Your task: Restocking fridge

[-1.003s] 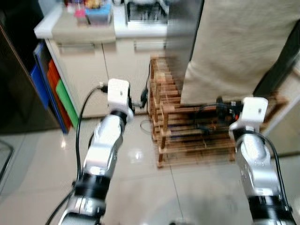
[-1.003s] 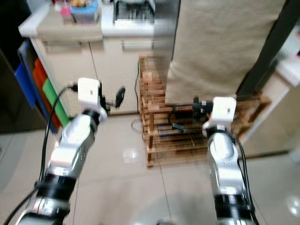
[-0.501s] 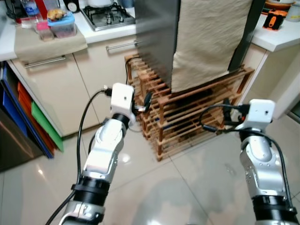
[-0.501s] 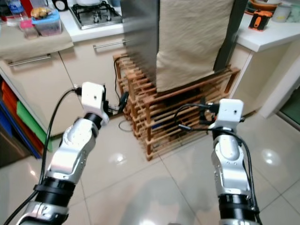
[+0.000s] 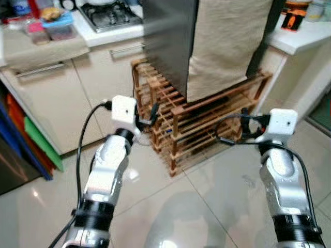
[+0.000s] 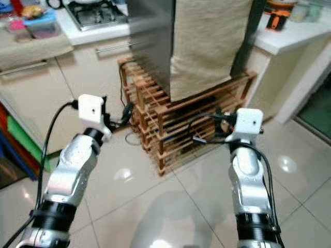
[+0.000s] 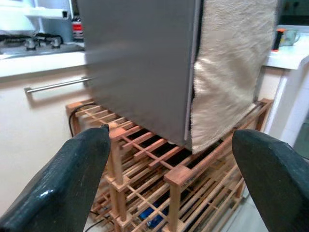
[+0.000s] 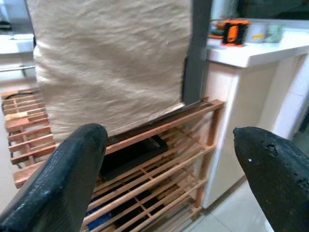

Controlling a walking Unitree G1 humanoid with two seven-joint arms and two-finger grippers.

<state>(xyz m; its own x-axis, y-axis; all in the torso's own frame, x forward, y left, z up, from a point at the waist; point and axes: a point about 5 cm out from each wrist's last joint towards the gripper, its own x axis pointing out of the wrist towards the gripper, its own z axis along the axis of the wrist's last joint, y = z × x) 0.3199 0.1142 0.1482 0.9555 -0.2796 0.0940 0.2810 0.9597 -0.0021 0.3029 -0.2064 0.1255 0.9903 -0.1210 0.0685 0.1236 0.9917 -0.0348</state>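
A kitchen with a glossy pale tiled floor (image 5: 170, 206); cream cabinets (image 5: 77, 103) run along the left under a white surface (image 5: 98, 28) that carries a gas hob (image 5: 111, 13) and a blue-lidded box (image 5: 57, 23); coloured boards (image 5: 31, 139), blue, orange and green, stand on edge beside the cabinets; a second white surface (image 5: 305, 33) at the far right holds an orange-and-black object (image 5: 294, 13) and a cup (image 8: 268, 33). The fridge (image 5: 170, 41), grey steel, stands in the middle on a slatted wooden rack (image 5: 201, 124); a beige cloth (image 5: 227, 41) hangs down its front, reaching the rack's top shelf.

The left gripper (image 7: 166, 164) is held in the air near the rack's left corner, its fingers (image 7: 72, 179) wide apart, holding and touching nothing; the right gripper (image 8: 169, 169) hovers before the rack's right half, its fingers (image 8: 58, 179) equally wide apart and empty.

The left wrist view looks at the fridge's steel side, the cloth's edge and a cabinet handle (image 7: 53, 86); the right wrist view gives what the head views blur: a dark flat tray (image 8: 133, 152) on the rack's upper shelf and a blue item (image 8: 99, 217) lower down; the head views show both silver arms and a black cable (image 6: 129, 137) on the floor by the rack.
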